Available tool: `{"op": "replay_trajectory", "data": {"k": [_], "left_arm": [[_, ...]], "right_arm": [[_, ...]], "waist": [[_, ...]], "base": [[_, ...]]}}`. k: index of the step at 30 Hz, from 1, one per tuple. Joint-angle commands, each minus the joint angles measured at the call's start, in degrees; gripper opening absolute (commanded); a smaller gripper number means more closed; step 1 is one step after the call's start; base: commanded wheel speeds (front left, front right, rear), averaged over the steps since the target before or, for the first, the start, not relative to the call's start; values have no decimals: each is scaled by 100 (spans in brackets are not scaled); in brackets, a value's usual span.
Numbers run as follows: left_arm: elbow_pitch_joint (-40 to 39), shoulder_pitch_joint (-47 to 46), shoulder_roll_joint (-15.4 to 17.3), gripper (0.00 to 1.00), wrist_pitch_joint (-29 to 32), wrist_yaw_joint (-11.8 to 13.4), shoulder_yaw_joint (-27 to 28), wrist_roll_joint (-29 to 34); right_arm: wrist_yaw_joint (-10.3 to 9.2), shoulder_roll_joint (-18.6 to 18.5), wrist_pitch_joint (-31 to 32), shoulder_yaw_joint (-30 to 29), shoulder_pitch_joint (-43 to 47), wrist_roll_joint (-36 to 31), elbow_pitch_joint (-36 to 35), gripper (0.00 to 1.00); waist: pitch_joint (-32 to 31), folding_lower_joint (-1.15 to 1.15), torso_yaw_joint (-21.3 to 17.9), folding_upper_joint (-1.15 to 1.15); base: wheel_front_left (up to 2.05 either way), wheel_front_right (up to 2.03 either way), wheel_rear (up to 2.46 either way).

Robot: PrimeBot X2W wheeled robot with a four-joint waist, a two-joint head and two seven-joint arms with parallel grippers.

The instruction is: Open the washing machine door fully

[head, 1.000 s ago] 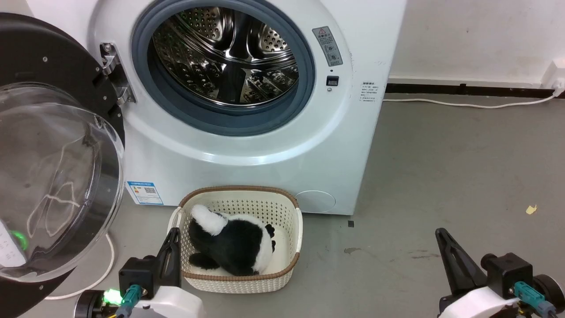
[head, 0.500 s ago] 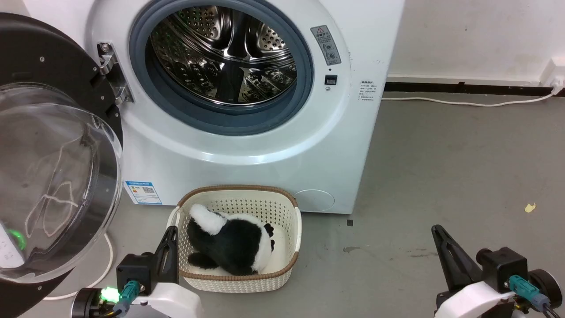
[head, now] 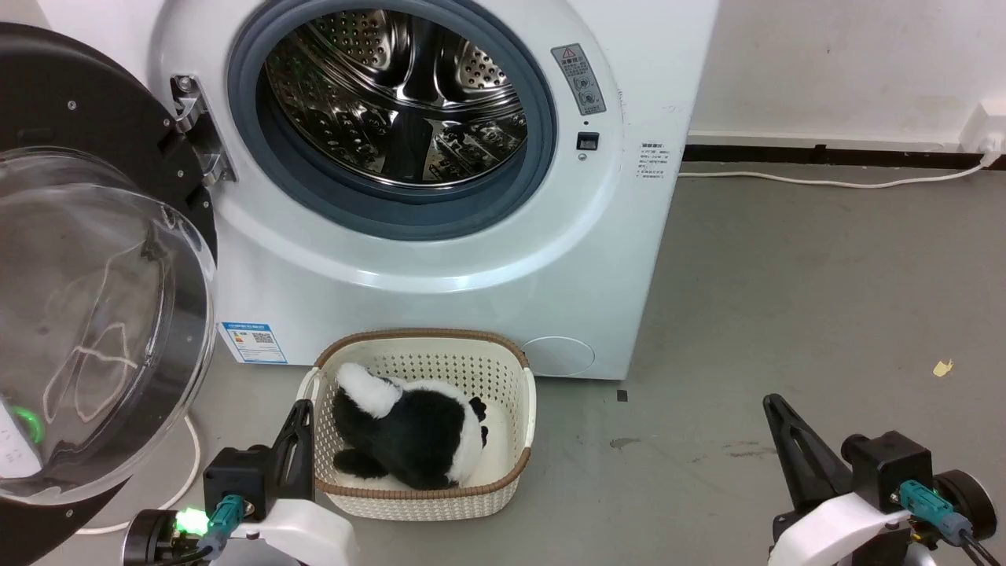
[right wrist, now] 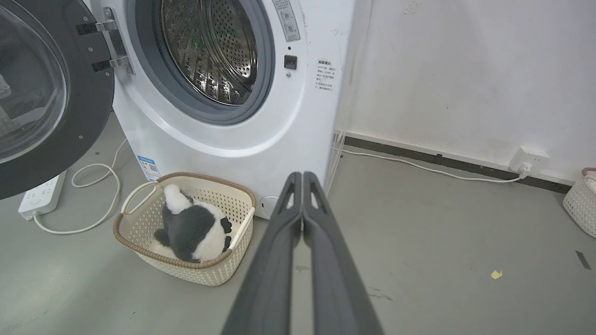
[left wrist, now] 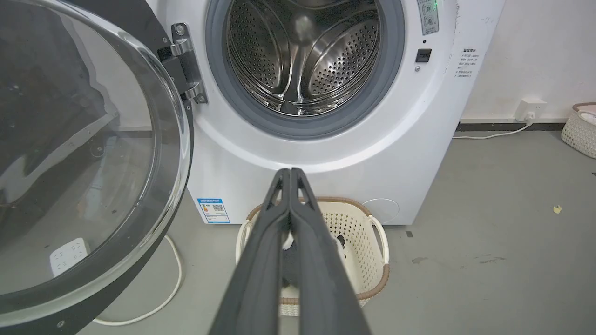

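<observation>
The washing machine door [head: 75,110], a black disc with a clear bulging bowl, stands swung wide open on its hinge at the left of the washing machine [head: 440,259]. The grey-rimmed opening and the steel drum are exposed. In the left wrist view the door [left wrist: 79,153] is on the left and the machine [left wrist: 326,149] is straight ahead. My left gripper [head: 302,410] is shut and empty, low beside the basket and apart from the door. My right gripper [head: 772,402] is shut and empty over bare floor at the lower right. The wrist views show each pair of fingers pressed together, left [left wrist: 289,171] and right [right wrist: 302,174].
A cream basket [head: 424,338] holding a black-and-white plush toy [head: 409,432] sits on the floor against the machine's front. A white cable [head: 825,183] runs along the wall. A power strip [right wrist: 42,195] lies under the door. A second basket [right wrist: 579,200] stands far right.
The whole head view has shifted slightly up and left, so the camera moved. The door stays open at the same angle and both grippers stay shut.
</observation>
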Motion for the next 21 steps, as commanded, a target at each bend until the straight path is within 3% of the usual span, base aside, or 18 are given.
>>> {"op": "replay_trajectory", "data": {"k": [1, 21], "left_arm": [[-23, -90, 0, 0, 2, -30, 15, 51], [-23, -90, 0, 0, 2, -30, 15, 51]], "right_arm": [[5, 25, 8, -2, -67, -44, 4, 0], [5, 25, 8, -2, -67, -44, 4, 0]], "waist": [[0, 0, 0, 0], [0, 0, 0, 0]], "base": [[0, 0, 0], [0, 0, 0]]}}
